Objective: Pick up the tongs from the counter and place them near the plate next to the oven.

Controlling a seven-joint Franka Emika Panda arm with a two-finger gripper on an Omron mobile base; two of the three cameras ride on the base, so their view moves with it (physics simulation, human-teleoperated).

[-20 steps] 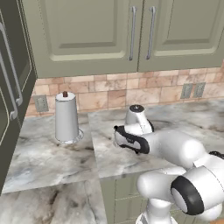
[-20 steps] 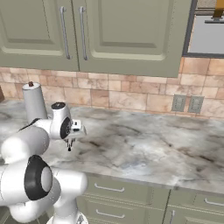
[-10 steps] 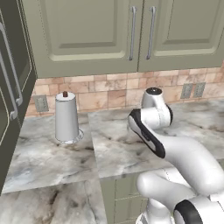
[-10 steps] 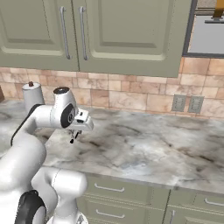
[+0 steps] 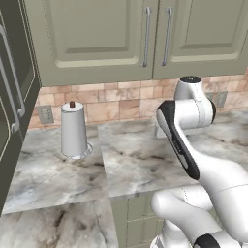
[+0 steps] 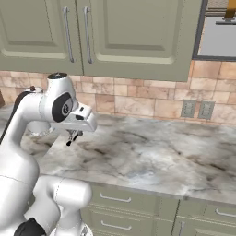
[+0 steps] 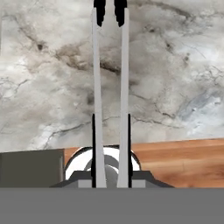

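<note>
In the hand view my gripper fingers run straight up, two thin silver arms ending in black tips. My gripper (image 7: 111,118) is open and empty, above the marble counter (image 7: 175,65). In the right base view the gripper (image 6: 73,136) hangs under the white wrist, a little above the counter (image 6: 152,156) near its left front part. The arm's upper link hides the hand in the left base view. The plate and the oven are out of view.
A white paper-towel roll (image 5: 73,131) stands at the back left of the counter (image 5: 135,160). A tall dark unit with handles (image 5: 9,97) flanks the left. Olive wall cabinets (image 6: 133,37) hang above, with wall outlets (image 6: 196,109) on the tiled backsplash.
The arm has swung up and to the right over the counter; the elbow now stands tall. The paper-towel roll and the cameras have stayed put.
</note>
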